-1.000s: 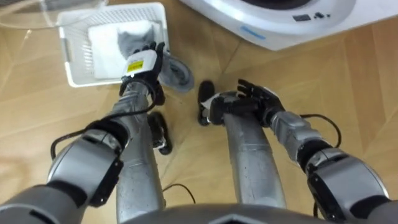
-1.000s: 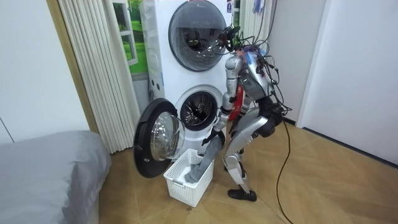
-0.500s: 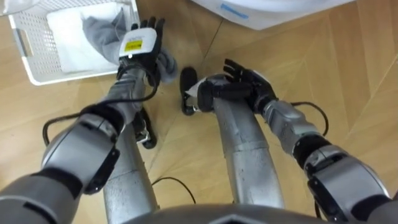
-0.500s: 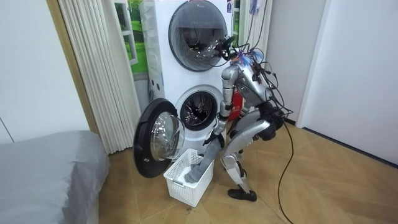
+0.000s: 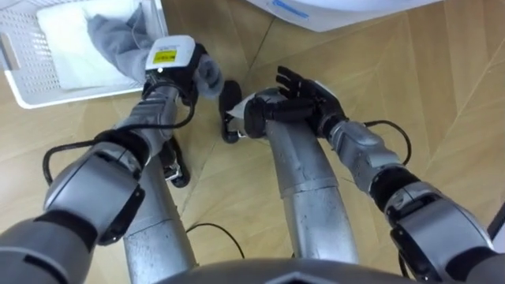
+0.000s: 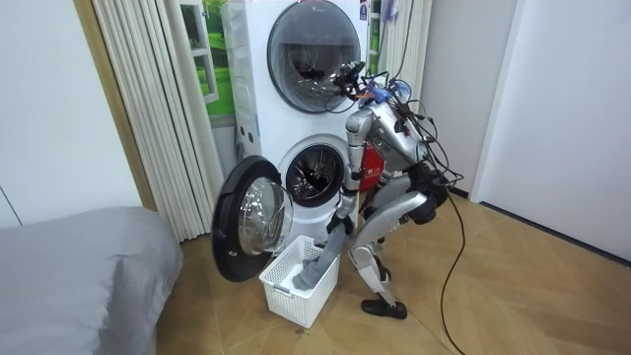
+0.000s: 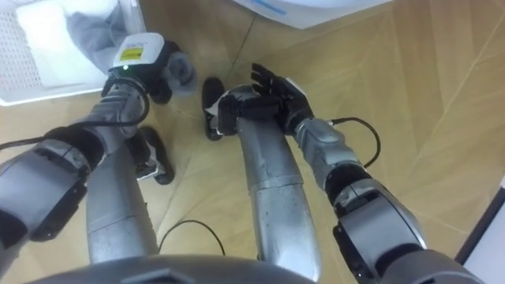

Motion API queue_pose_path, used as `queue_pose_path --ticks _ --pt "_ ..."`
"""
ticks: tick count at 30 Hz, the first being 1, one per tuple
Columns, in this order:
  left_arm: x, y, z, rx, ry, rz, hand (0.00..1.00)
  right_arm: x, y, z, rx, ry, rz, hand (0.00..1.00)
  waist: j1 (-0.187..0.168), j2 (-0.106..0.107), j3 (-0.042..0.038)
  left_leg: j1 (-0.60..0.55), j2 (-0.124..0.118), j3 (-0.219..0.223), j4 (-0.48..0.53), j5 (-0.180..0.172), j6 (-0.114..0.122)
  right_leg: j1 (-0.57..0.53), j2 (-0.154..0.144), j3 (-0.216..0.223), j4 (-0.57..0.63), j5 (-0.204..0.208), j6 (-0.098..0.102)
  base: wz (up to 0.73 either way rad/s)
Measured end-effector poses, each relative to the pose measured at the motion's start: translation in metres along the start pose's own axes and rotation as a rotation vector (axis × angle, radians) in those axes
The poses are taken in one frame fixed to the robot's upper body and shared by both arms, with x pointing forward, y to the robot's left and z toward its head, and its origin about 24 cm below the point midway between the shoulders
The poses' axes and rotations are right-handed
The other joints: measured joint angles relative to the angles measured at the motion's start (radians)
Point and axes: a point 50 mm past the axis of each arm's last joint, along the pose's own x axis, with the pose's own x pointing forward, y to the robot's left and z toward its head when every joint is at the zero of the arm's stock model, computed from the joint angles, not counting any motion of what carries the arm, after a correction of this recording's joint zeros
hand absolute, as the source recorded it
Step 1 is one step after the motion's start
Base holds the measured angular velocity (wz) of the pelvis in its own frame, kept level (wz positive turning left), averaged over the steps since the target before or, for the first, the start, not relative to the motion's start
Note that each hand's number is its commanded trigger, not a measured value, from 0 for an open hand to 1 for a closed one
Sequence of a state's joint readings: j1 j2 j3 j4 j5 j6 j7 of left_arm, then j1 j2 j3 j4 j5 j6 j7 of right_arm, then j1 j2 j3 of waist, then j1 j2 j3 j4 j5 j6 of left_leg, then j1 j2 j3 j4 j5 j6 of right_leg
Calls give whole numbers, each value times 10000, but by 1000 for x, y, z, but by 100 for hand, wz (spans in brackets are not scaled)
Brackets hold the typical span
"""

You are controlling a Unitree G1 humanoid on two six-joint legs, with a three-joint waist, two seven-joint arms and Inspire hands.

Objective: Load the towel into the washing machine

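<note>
A grey towel [image 5: 110,33] trails out of the white laundry basket [image 5: 35,93] on the wooden floor at the upper left. My left hand [image 5: 173,69] is over the basket's near corner, fingers curled down into the towel, and a fold of it bulges beside the hand. In the room view the towel [image 6: 321,260] hangs from that hand down into the basket [image 6: 299,289]. My right hand [image 5: 306,85] floats open above my right knee, holding nothing. The washing machine [image 5: 347,9] lies just ahead, its round door [image 6: 250,219] swung open beside the drum [image 6: 315,174].
I stand bent forward before the stacked white machines [image 6: 296,59]. A curtain [image 6: 148,108] and a grey bed [image 6: 79,271] are on the room view's left. Open wooden floor [image 5: 442,95] lies to my right.
My left hand's fingers, straight a second ago, have curled down onto the towel. My body has leaned further forward, so the eye view has shifted. The right hand stays open.
</note>
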State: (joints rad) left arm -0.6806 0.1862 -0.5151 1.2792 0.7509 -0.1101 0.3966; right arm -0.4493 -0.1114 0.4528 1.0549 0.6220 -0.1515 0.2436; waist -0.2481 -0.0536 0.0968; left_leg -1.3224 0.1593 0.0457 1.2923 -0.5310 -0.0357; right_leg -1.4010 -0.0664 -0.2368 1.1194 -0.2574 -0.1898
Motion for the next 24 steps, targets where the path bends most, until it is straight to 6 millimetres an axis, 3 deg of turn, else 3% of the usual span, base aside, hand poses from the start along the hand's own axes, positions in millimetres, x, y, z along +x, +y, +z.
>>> queue_pose_path --ticks 8,12,17,24 --pt "-5 -10 -6 107 175 -479 100 -1 -1 -4 -210 183 23 0 -22 -40 -21 232 -77 1 -169 2 -5 194 -61 -20 -106 -13 16 1" --pt "-11 -20 -7 -268 281 -697 100 -6 -6 -18 -98 686 -238 0 133 -30 -20 928 -143 -41 -457 14 14 901 -40 -27 -373 -11 34 -3" --pt "-14 -28 -3 -773 269 -717 100 -16 -16 -37 10 1306 -780 0 610 11 -33 2005 -167 10 -1049 58 -64 1965 5 -34 -905 37 116 0" --pt "-14 -20 -4 -1838 444 404 100 -33 -30 -61 64 2066 -1309 0 1134 176 -51 3710 -389 114 -2597 557 -8 3646 -18 -50 -2180 269 266 9"
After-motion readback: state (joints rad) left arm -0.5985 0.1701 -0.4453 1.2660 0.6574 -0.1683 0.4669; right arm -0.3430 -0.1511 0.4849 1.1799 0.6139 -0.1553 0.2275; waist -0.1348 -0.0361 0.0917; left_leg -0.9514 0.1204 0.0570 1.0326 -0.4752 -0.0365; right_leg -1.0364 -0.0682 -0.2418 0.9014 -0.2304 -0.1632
